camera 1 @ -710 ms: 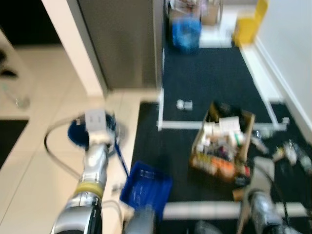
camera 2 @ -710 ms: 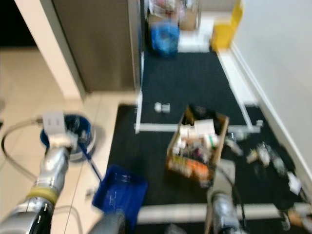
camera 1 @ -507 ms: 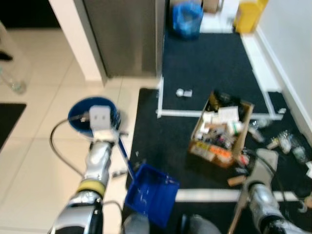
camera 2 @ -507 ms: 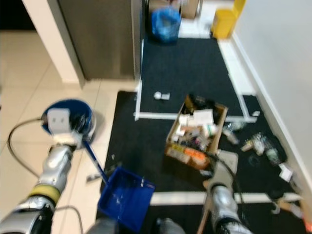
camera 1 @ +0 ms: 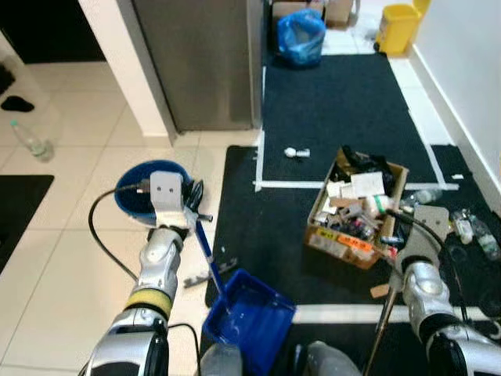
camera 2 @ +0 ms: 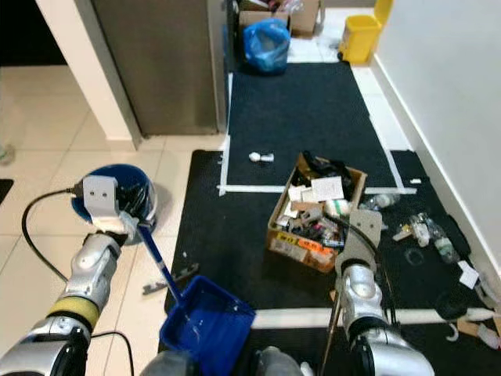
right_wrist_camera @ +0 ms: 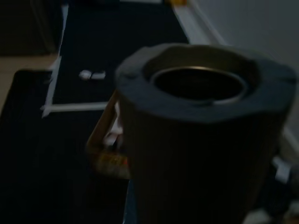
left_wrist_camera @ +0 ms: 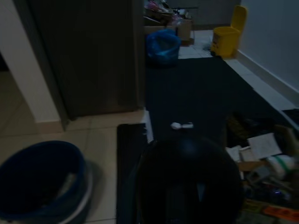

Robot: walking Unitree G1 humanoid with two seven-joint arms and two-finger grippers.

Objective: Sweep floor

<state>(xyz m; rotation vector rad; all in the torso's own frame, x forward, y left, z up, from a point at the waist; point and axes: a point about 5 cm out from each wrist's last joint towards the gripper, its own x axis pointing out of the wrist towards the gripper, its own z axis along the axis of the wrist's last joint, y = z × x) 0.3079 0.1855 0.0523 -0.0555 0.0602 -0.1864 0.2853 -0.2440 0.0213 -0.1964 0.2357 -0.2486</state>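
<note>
Both grips are hidden from you. The left gripper (camera 1: 194, 218) sits behind its wrist camera housing, and its wrist view is dim, with a dark rounded shape (left_wrist_camera: 187, 182) blocking the near field. You cannot tell whether it is clenched or released. The top of the blue handle (camera 1: 206, 252) meets it, and that handle slopes down to the blue dustpan (camera 1: 249, 319), which lies on the edge of the dark mat (camera 1: 337, 110), left of and nearer to you than the cardboard box (camera 1: 356, 211).

The right gripper (camera 2: 354, 249) hangs just on the near side of the box. You cannot tell its state either. A thin broom pole (camera 1: 383, 333) runs down past it and is cut off by the frame, and its wrist view shows a blurred dark tube end (right_wrist_camera: 201, 116).

A blue bucket (camera 1: 137, 200) stands well left of the box. A white scrap (camera 1: 296, 152) lies beyond the box to its left, and loose litter (camera 1: 470, 231) lies to its right.

Since half a second ago the blur has cleared and the whole view has shifted slightly. The dustpan has shifted a little nearer to you and to the right relative to the box.
</note>
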